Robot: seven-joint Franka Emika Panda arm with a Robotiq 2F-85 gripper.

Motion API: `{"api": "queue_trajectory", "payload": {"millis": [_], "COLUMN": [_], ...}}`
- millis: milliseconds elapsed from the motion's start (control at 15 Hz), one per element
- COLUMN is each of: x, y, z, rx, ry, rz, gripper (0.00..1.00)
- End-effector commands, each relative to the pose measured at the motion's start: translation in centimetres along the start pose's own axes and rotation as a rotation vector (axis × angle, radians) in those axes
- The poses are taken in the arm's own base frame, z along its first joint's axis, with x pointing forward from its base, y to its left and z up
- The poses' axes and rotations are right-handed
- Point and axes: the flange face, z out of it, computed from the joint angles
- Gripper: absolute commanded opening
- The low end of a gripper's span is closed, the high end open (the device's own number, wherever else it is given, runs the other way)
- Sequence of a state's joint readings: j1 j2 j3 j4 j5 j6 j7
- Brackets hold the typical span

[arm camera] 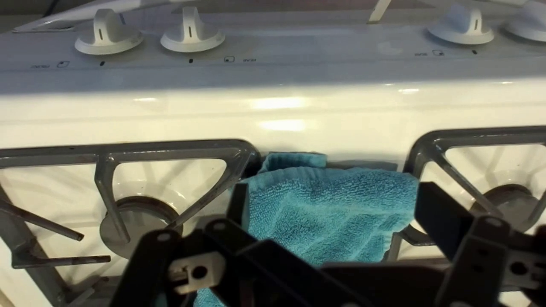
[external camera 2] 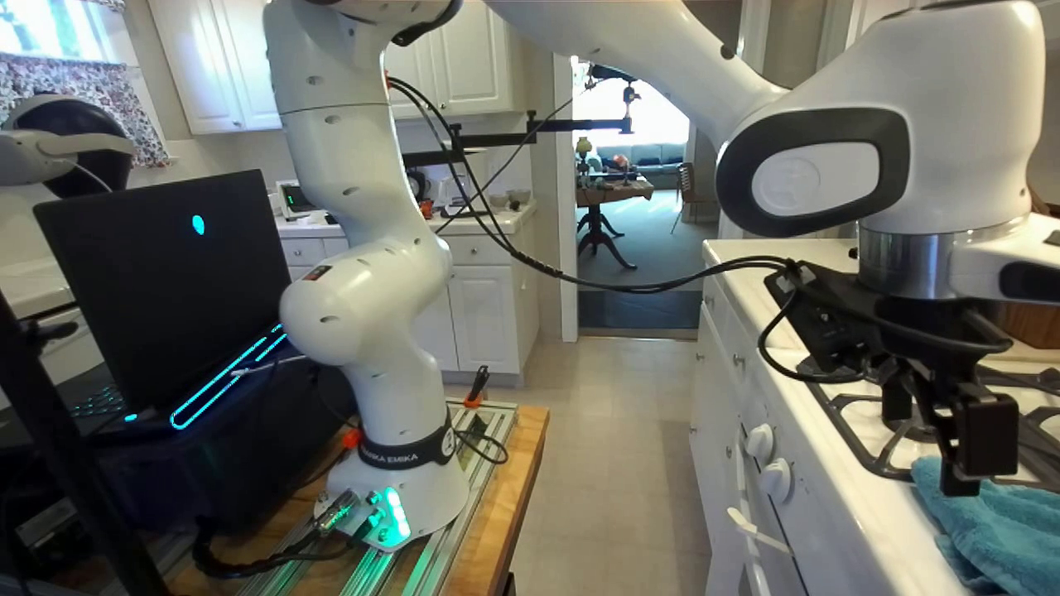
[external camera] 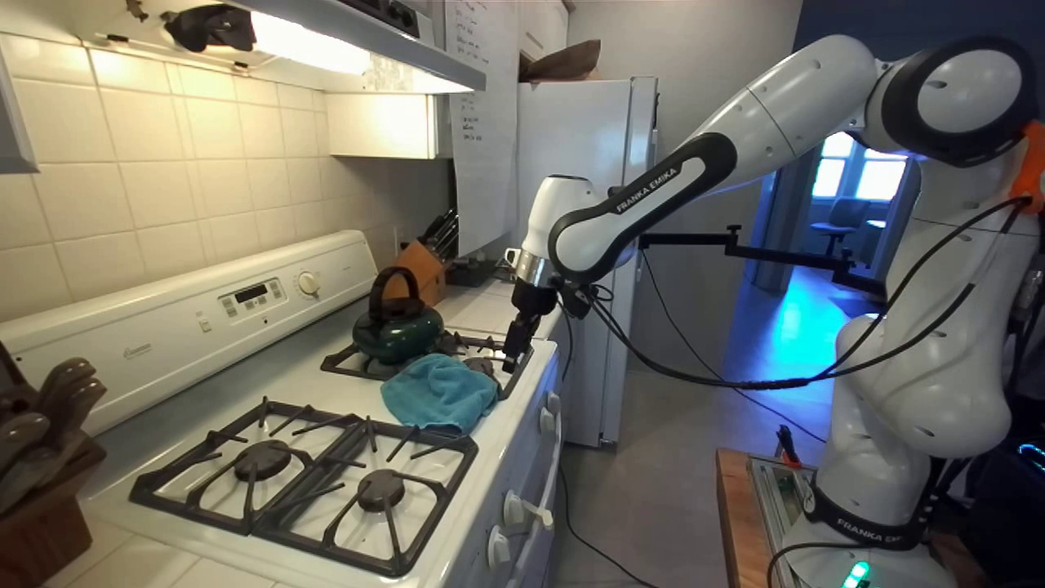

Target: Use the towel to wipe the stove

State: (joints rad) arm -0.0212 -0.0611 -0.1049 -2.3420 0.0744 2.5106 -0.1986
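Note:
The towel (external camera: 441,392), a teal cloth, lies loosely crumpled on the stove (external camera: 326,396), a white gas range with black grates. In the wrist view the towel (arm camera: 332,213) spans the strip between two grates, with a folded edge toward the knobs; its lower part is hidden by the gripper's black linkage. My gripper (arm camera: 335,200) is open wide, and its two fingers frame the towel with no grip on it. In an exterior view the gripper (external camera: 513,355) points down over the range's front side, beside the towel. Whether the fingertips touch the cloth I cannot tell.
A dark green kettle (external camera: 397,336) sits on a grate behind the towel. Knife blocks stand at the near corner (external camera: 45,465) and on the far counter (external camera: 424,273). A range hood (external camera: 367,41) overhangs the stove. Control knobs (arm camera: 108,34) line the stove's front.

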Motion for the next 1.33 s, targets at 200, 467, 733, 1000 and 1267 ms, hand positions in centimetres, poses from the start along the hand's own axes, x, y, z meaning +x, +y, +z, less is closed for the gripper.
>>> {"api": "queue_trajectory", "payload": {"millis": [200,467,733,1000,1267], "x": [1.0,2.7,4.1,5.3,6.7], "y": [0.7,2.3,2.6,1.7,0.5], "z": [0.9,2.1,5.2,7.4,8.2], "rx": [0.045,0.025,0.019,0.045,0.076], "ry": [-0.111,-0.090,-0.080,-0.028,0.050], "rz": [-0.217,-0.136,0.057,0.189,0.268], "gripper": [1.00,1.00,1.00,1.00,1.00]}}
